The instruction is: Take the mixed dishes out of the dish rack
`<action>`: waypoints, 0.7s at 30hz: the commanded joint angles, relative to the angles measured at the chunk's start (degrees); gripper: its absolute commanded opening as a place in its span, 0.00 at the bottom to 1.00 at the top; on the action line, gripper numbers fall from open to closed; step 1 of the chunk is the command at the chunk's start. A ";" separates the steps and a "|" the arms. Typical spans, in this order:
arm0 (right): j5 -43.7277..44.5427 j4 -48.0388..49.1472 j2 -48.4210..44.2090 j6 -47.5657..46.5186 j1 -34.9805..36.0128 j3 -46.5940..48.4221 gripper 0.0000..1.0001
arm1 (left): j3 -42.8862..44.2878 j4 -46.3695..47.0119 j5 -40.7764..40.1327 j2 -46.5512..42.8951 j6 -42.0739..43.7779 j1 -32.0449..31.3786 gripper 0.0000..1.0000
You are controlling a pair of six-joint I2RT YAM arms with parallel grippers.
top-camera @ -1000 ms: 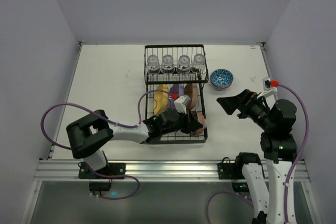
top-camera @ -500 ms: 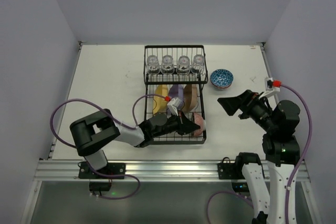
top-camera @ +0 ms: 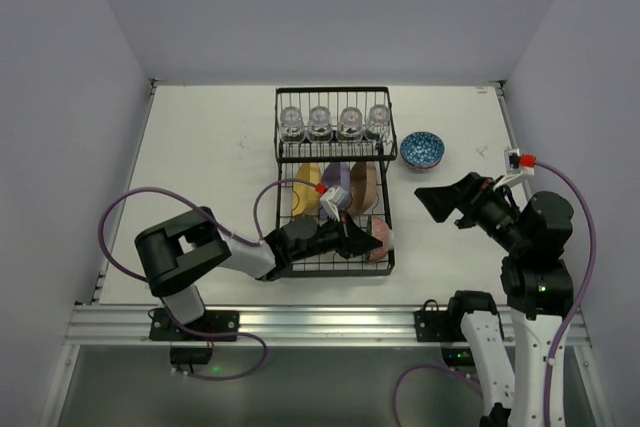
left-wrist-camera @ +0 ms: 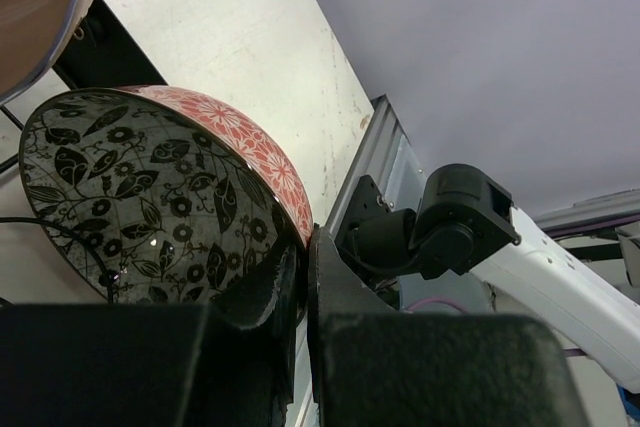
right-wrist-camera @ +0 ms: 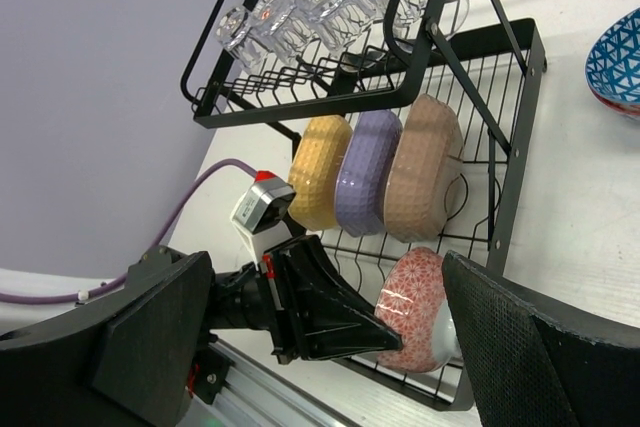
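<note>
The black wire dish rack (top-camera: 335, 179) stands mid-table. Several clear glass cups (top-camera: 334, 121) sit on its raised shelf. The yellow (right-wrist-camera: 318, 172), purple (right-wrist-camera: 366, 172) and tan (right-wrist-camera: 425, 169) plates stand on edge in the lower tray. The reddish bowl (top-camera: 379, 239) stands on edge at the tray's near right corner. My left gripper (top-camera: 362, 239) is shut on its rim (left-wrist-camera: 300, 232); the bowl's dark floral inside (left-wrist-camera: 140, 197) faces the left wrist camera. The blue bowl (top-camera: 422, 148) sits on the table right of the rack. My right gripper (top-camera: 440, 202) hangs open and empty right of the rack. No green bowl shows.
The rack's right wall (right-wrist-camera: 505, 177) lies between the reddish bowl and the right gripper. The right arm's base (left-wrist-camera: 455, 227) and the metal table rail (top-camera: 300, 322) are at the near edge. White walls close in the table on three sides.
The left gripper has stayed shut on the reddish bowl's rim. In the last half second it has barely moved. The right arm has stayed put.
</note>
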 commanded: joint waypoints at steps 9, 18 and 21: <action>-1.06 1.98 0.47 0.34 -0.06 1.02 0.99 | 2.84 12.72 10.71 -7.84 7.72 -0.58 0.00; -1.76 2.51 0.38 0.43 -0.06 -0.13 0.99 | 1.35 18.78 7.65 -5.82 6.77 -0.66 0.00; -1.85 2.42 0.21 0.42 -0.06 -0.04 0.99 | -0.58 22.74 3.35 -5.29 4.30 -0.66 0.00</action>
